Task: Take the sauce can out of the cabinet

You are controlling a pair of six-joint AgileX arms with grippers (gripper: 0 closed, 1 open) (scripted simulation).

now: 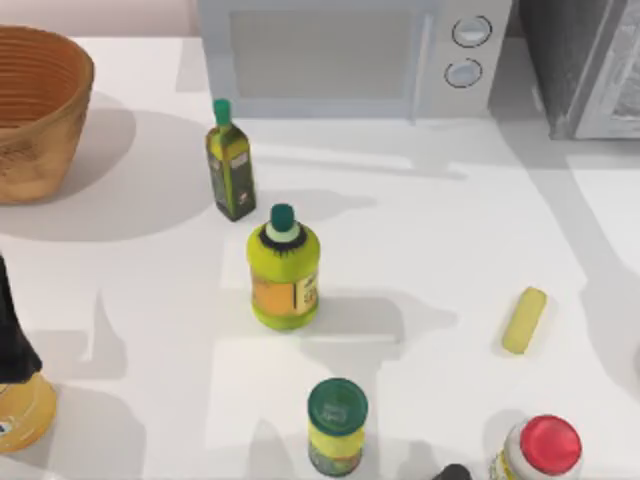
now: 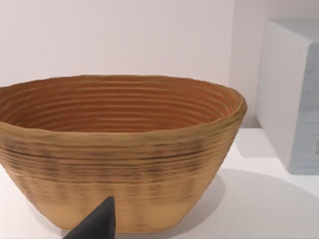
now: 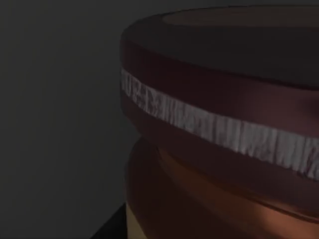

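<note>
Sauce can [image 3: 219, 129] in dim grey surroundings, close before right hand; grip state unclear.

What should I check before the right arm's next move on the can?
1. Can close in front of the right wrist camera: ok, though in shadow.
2. Right tool's grip on the can: cannot tell.
3. Can out of the cabinet: cannot tell.
4. Set-down path on the table: ok; the yellow bar lies apart from the cabinet.
5. Left tool out of the way, facing the basket at the table's left: ok.
</note>
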